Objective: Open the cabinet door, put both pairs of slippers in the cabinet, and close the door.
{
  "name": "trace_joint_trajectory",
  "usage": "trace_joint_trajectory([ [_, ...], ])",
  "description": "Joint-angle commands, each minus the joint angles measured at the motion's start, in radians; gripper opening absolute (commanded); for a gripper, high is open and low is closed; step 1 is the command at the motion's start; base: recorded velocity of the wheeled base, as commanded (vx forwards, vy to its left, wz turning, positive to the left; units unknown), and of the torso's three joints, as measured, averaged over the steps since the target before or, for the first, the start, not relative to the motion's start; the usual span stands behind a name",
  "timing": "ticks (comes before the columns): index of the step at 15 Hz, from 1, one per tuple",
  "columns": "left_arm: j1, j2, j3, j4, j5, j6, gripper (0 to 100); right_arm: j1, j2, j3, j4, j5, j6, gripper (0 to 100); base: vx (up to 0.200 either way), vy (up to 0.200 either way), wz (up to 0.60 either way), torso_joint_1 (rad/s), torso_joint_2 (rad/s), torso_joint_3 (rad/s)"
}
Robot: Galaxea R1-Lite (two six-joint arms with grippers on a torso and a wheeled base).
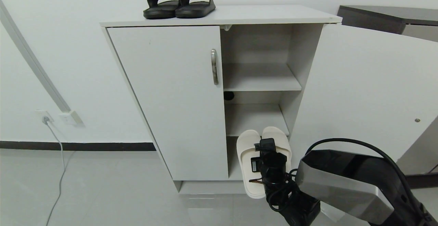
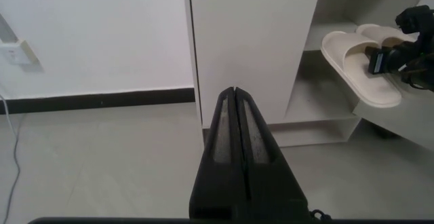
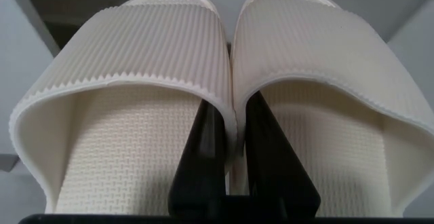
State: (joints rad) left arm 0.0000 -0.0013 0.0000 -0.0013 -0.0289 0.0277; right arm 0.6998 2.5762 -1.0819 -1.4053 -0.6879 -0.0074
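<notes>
A pair of white slippers (image 1: 251, 157) hangs side by side in front of the cabinet's open right half, toes toward the lowest compartment. My right gripper (image 1: 268, 157) is shut on the slippers (image 3: 169, 95), one finger (image 3: 203, 163) inside each, pinching their inner walls together. A pair of black slippers (image 1: 179, 2) rests on the cabinet top (image 1: 267, 14). The right door (image 1: 369, 92) stands swung open; the left door (image 1: 171, 99) is closed. My left gripper (image 2: 234, 125) is shut and holds nothing, in front of the cabinet's closed left door, with the white slippers (image 2: 356, 64) off to the right.
The open side has two white shelves (image 1: 260, 79) and a bottom compartment. A wall socket (image 1: 70, 118) with a cable (image 1: 60, 157) running down to the floor sits left of the cabinet. A dark grey piece of furniture (image 1: 386, 19) stands behind the open door.
</notes>
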Motion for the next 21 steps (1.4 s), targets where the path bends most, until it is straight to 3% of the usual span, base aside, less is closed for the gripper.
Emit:
trace_joint_trajectory([
  [1,0.0,0.001,0.0,0.0,0.0,0.0,0,-0.002,-0.001,-0.003,0.0,0.001,0.0,0,0.2,0.0,0.0,0.002,0.01,0.002],
  [7,0.0,0.001,0.0,0.0,0.0,0.0,0,-0.023,0.002,-0.05,0.014,0.022,0.0,0,0.167,0.0,0.0,0.004,0.0,0.002],
  [13,0.0,0.001,0.0,0.0,0.0,-0.002,0,-0.049,0.006,-0.293,0.338,0.091,0.112,0,0.0,0.0,0.0,0.0,0.0,0.0],
  [21,0.0,0.001,0.0,0.0,0.001,-0.002,0,-0.105,0.118,-0.555,0.509,0.12,0.127,0,0.0,0.0,0.0,0.0,0.0,0.0],
])
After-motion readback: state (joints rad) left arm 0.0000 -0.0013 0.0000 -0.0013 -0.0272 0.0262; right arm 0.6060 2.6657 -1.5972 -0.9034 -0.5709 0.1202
